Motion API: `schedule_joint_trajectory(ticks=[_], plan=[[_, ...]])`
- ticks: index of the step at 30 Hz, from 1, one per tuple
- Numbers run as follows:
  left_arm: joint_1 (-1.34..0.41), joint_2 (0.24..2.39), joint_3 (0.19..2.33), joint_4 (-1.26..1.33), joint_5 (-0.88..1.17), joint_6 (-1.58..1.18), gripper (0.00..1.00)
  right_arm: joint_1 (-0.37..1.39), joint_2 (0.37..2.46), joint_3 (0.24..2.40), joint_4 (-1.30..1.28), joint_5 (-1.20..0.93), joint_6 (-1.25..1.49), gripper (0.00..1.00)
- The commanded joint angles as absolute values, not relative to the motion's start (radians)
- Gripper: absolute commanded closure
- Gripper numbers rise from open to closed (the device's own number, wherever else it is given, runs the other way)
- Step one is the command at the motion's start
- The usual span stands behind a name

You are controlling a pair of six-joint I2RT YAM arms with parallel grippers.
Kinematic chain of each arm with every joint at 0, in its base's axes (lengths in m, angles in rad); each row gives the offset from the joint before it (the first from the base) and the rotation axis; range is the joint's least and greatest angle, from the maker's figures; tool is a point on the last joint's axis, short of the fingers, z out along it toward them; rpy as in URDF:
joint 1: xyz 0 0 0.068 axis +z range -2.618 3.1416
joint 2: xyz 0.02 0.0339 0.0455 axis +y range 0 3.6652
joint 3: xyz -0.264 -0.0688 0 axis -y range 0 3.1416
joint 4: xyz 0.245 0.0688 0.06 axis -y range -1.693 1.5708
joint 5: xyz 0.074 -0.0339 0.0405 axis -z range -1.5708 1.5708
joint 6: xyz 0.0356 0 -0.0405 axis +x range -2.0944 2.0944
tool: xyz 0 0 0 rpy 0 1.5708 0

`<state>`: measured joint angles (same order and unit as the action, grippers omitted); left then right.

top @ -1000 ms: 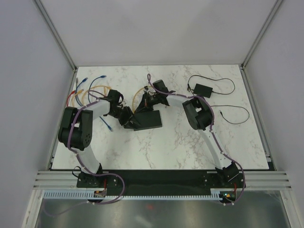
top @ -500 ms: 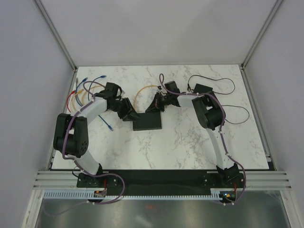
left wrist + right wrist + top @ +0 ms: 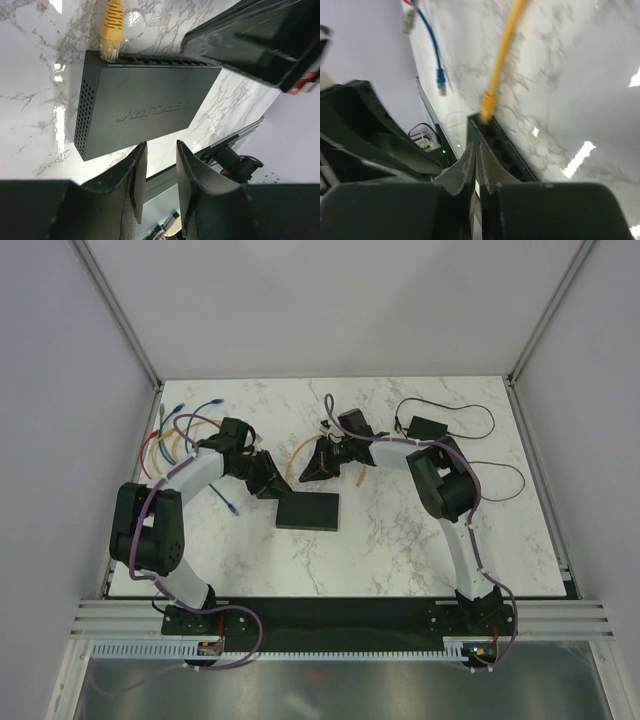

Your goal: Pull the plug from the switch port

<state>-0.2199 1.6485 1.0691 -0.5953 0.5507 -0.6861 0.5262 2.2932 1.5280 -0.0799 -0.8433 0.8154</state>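
Note:
The switch point(image 3: 308, 511) is a flat black box lying on the marble table, near the middle. In the left wrist view the switch point(image 3: 140, 105) shows its row of ports along the far edge, with a yellow plug point(image 3: 111, 42) sitting in the corner port. The right wrist view shows the same yellow plug point(image 3: 487, 104) at the switch's port edge point(image 3: 492, 137). My left gripper point(image 3: 272, 487) hovers just left of and behind the switch, its jaws point(image 3: 161, 150) a little apart and empty. My right gripper point(image 3: 308, 468) is behind the switch, shut and empty point(image 3: 476, 147).
The yellow cable point(image 3: 297, 452) loops behind the switch. Several loose blue, red and orange cables point(image 3: 180, 428) lie at the back left; a blue plug point(image 3: 440, 82) lies near. A small black adapter point(image 3: 428, 428) with a thin cord sits at the back right.
Both grippers were close on the tilted switch a second ago. They have pulled back and apart, and the switch now lies flat, slightly nearer the front edge.

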Motion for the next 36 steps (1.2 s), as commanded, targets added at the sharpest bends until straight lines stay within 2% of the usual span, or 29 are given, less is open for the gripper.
schedule_joint_trajectory(ticks=[1, 9, 16, 33, 36], plan=[[-0.218, 1.644, 1.051, -0.589, 0.548, -0.652, 0.64, 0.522, 2.333, 1.609, 0.073, -0.879, 0.911, 0.89], [-0.218, 1.726, 0.994, -0.589, 0.515, -0.745, 0.70, 0.528, 2.421, 1.695, 0.100, -0.928, 0.953, 0.72], [-0.219, 1.742, 0.965, -0.598, 0.466, -0.758, 0.70, 0.548, 2.437, 1.664, 0.083, -0.948, 0.919, 0.66], [-0.218, 1.772, 0.960, -0.607, 0.442, -0.741, 0.71, 0.598, 2.487, 1.690, 0.025, -0.933, 0.867, 0.66], [-0.218, 1.772, 0.963, -0.609, 0.439, -0.738, 0.71, 0.604, 2.499, 1.692, 0.025, -0.934, 0.876, 0.70]])
